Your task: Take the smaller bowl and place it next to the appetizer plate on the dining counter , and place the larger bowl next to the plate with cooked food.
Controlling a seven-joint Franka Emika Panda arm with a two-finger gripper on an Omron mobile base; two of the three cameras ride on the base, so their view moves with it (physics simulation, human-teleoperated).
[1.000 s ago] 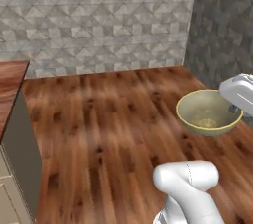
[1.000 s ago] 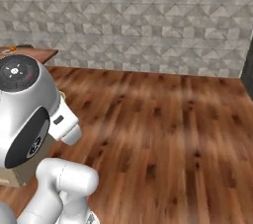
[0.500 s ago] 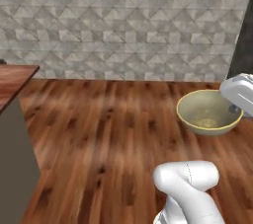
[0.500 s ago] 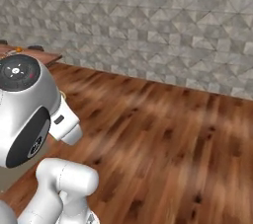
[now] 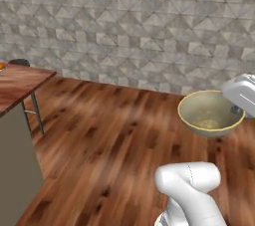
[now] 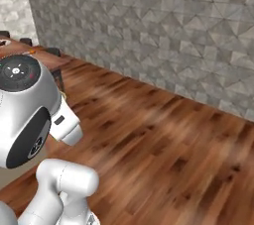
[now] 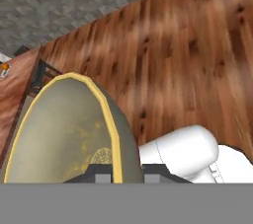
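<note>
Swinging round with the base, both base views have shifted over the last second: the wall has slid across the frame, while the smaller bowl keeps its spot at the right of the left base view, as the held bowl turned with the camera. At the far left of that view the dining counter reaches in at mid-height, with a dark stool beside its edge. The step in hand looks like carrying the smaller bowl toward that counter; next the base must close in until the appetizer plate can be found. At right, the gripper is clamped tight on the bowl's thin rim, holding it above the wooden floor.
</note>
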